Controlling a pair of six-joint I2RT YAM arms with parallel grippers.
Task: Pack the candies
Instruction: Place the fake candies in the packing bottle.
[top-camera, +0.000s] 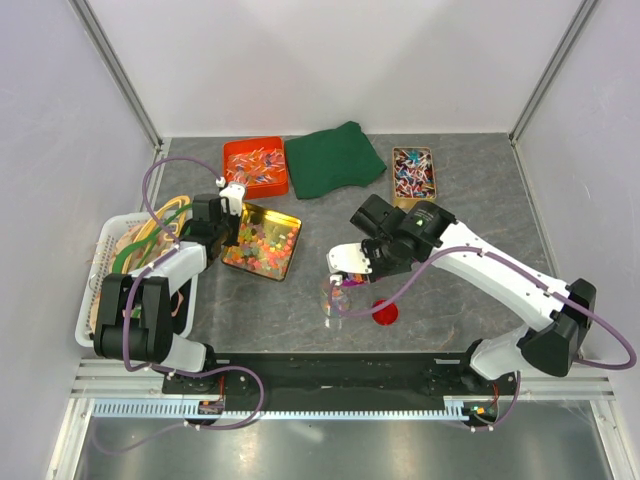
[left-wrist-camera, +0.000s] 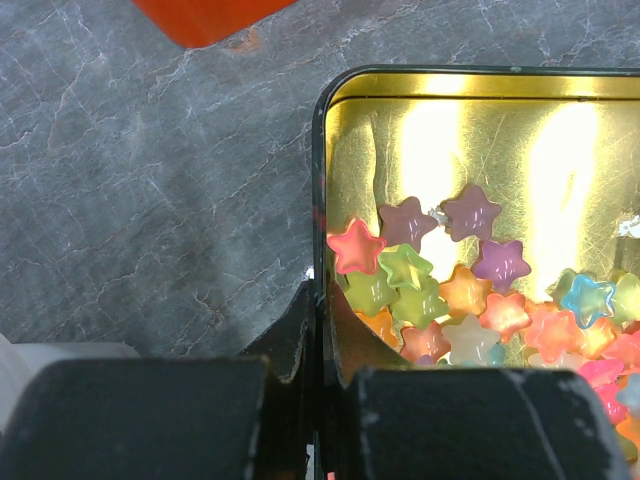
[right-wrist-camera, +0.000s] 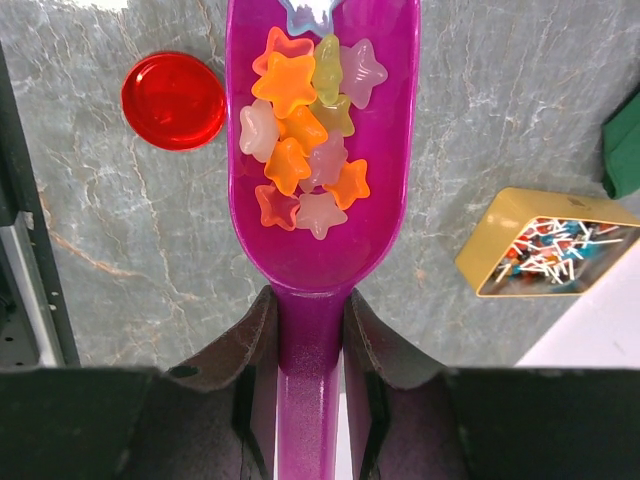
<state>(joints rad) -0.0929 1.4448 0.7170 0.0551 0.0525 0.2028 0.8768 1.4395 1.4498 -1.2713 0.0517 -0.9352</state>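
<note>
The candies are small star-shaped gummies in orange, yellow, pink, green and purple. Many lie in an open gold tin (top-camera: 283, 222), also seen in the left wrist view (left-wrist-camera: 470, 120) with its candies (left-wrist-camera: 440, 290). My left gripper (top-camera: 232, 222) is shut on the tin's left rim (left-wrist-camera: 322, 310). My right gripper (top-camera: 350, 265) is shut on the handle of a purple scoop (right-wrist-camera: 318, 230) that holds several candies (right-wrist-camera: 300, 130). The gripper's fingertips flank the handle (right-wrist-camera: 310, 310). The scoop hangs over a small clear container (top-camera: 333, 300) on the table.
A round red lid (top-camera: 384, 313) lies right of the container, also in the right wrist view (right-wrist-camera: 173, 100). An orange tray of wrapped sweets (top-camera: 255, 165), a green cloth (top-camera: 335, 158) and a yellow tin of wrapped sweets (top-camera: 413, 172) stand at the back. A white basket (top-camera: 105, 250) stands at the left.
</note>
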